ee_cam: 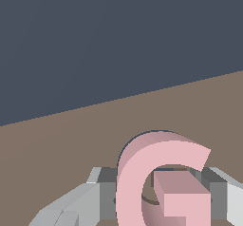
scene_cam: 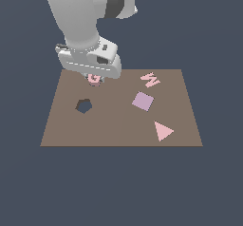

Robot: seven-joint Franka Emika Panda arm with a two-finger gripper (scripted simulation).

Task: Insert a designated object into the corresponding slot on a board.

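Observation:
The pale-pink G block (scene_cam: 94,80) sits low at the far left part of the brown board (scene_cam: 118,125), right under my gripper (scene_cam: 94,76). In the wrist view the G (ee_cam: 137,182) stands between my two grey fingers (ee_cam: 102,196), which press on its sides, so the gripper (ee_cam: 163,206) is shut on it. A thin dark edge (ee_cam: 122,150) runs along the G's outer curve against the board (ee_cam: 57,154). The G-shaped slot itself is hidden beneath the block and the hand.
A dark pentagon cutout (scene_cam: 84,106) lies just in front of the gripper. A pink M (scene_cam: 151,80), a lilac square (scene_cam: 143,101) and a pink triangle (scene_cam: 163,131) lie on the board toward the exterior view's right.

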